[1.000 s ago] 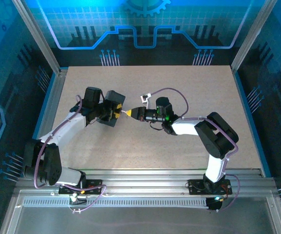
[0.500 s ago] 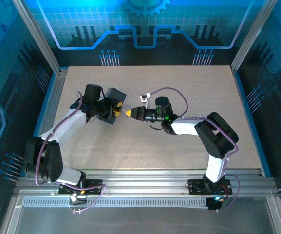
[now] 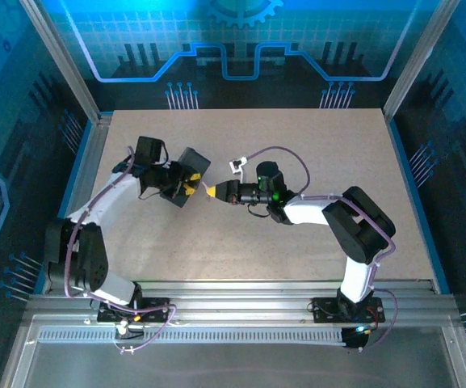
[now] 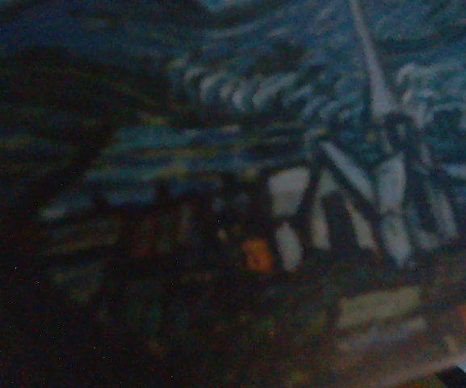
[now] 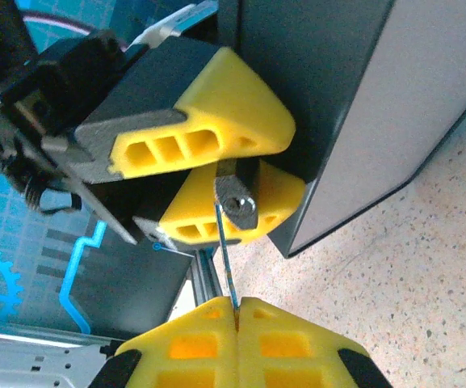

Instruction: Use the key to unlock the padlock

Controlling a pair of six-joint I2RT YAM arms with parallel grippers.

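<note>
Over the last second both claws are drifting toward 9 o'clock on the tabletop [image 3: 313, 145]. Your left arm is carrying the left claw [image 3: 188, 185] and the box [image 3: 192, 164] that way, its elbow shifting slightly inward. Your right claw [image 5: 237, 309] is following, so the gap between the two is staying small. The left claw is standing narrow and appears to be pinching the padlock [image 5: 237, 202] between its yellow fingers, with the keyhole face turned toward the right wrist camera and the box lying just at 3 o'clock of it there. The right claw is closing fully on the key [image 5: 225, 255], which is sticking out toward 12 o'clock in that view. Its tip is sitting at the 9 o'clock edge of the keyway, beside the slot rather than in it, as far as the picture shows. Judgement: you are still aligning and have not yet inserted the key, so the tip is probably needing a small nudge toward 3 o'clock before you push in.
</note>
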